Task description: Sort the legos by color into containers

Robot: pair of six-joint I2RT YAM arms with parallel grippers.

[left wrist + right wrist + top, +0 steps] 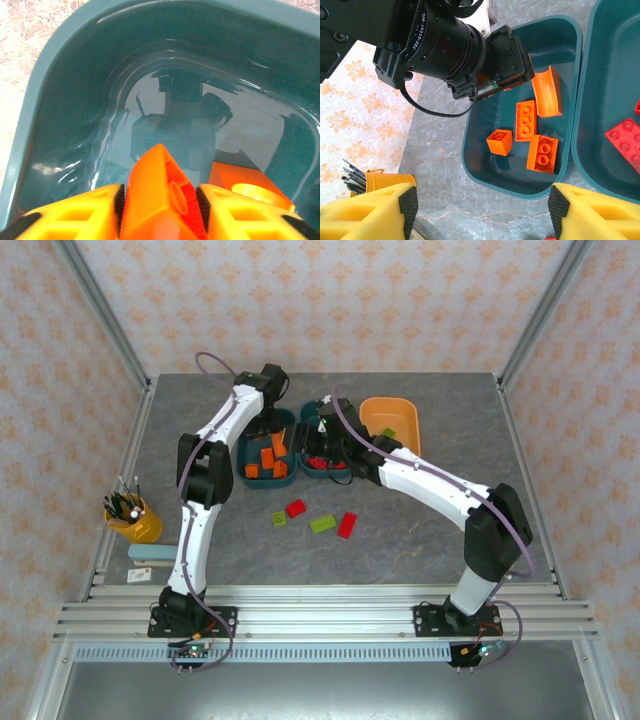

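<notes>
My left tool (pixel 160 200) pinches an orange brick (pixel 160 170) over the floor of the left teal tub (pixel 55 100). My right tool (pixel 481 200) hangs spread and empty above the tub rims.

Risk, as I judge it: a tilted release could bounce the brick off those below.

Count:
- Three tubs: two teal, one orange tub (pixel 400 412).
- Four lying orange bricks (pixel 525 120).
- On the table (pixel 450 540): two red bricks (pixel 347 525), two green bricks (pixel 322 524).
</notes>
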